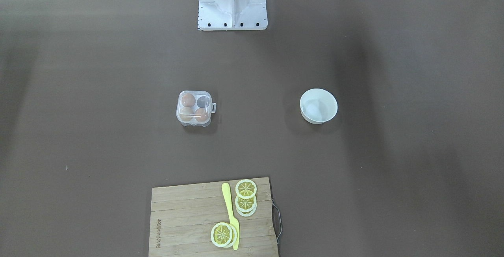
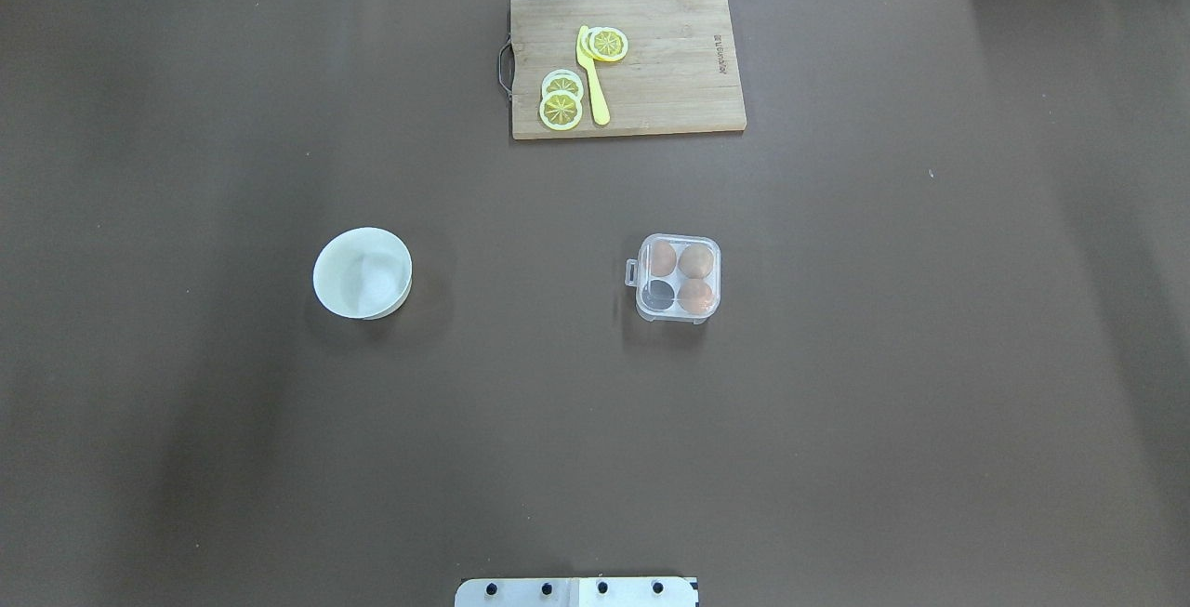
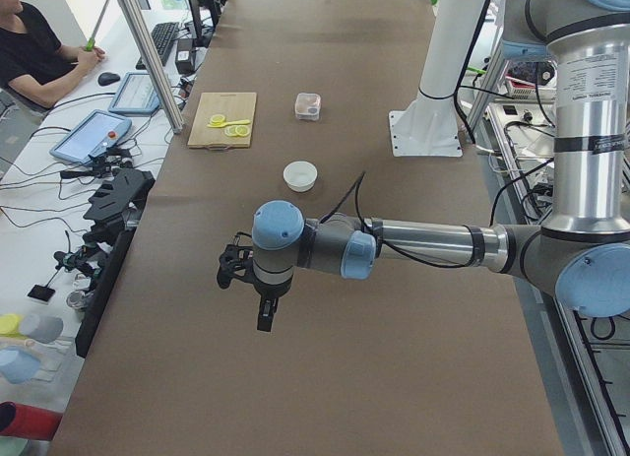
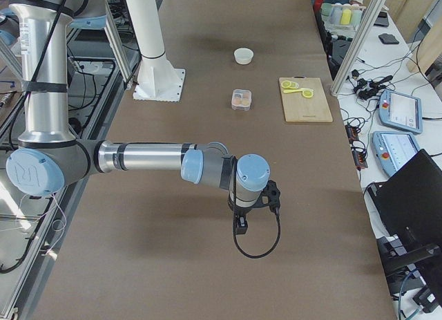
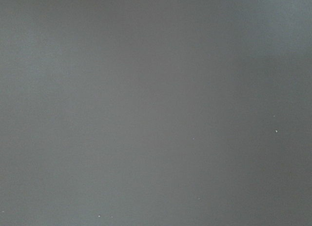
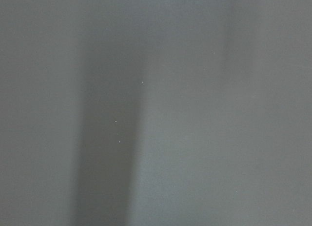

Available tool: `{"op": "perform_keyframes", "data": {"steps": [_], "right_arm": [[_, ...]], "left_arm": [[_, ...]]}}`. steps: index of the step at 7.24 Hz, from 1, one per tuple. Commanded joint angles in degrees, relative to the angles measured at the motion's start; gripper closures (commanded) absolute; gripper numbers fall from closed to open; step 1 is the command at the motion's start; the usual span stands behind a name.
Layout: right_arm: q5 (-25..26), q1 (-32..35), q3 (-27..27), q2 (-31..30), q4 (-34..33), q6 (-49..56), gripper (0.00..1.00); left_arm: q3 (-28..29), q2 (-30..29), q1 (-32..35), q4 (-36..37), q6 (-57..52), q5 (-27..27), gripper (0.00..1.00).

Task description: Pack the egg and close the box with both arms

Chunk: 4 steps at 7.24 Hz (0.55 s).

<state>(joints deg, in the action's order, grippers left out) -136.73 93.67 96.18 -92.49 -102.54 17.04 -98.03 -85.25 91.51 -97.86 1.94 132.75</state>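
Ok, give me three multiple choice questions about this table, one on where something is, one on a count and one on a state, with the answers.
1. Where does the yellow knife lie? A in the bowl; B on the wooden board; C on the bare table.
2. How many eggs sit in the box? A one; B three; C four.
3. How is the box's lid? A down over the cells; B swung open flat beside the box; C lying off on the board.

Answers: 1 B, it lies among the lemon slices on the board. 2 B, three cells are filled and one is empty. 3 A, the overhead view shows one compact square, with the eggs seen through the clear lid.
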Motion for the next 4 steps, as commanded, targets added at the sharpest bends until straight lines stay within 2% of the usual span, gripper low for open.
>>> {"op": "perform_keyframes", "data": {"steps": [1,4], "right_arm": [[0.06,0.02,0.23,0.29,0.06,-0.16,0.0],[0.06,0.02,0.15,0.02,0.06,-0.25,0.0]], "left_arm": [[0.12,-0.09,-0.02,0.12,-0.01,-0.21,0.02],[0.04,-0.26,-0.02,0.3,-0.01,-0.3,0.02]]}}
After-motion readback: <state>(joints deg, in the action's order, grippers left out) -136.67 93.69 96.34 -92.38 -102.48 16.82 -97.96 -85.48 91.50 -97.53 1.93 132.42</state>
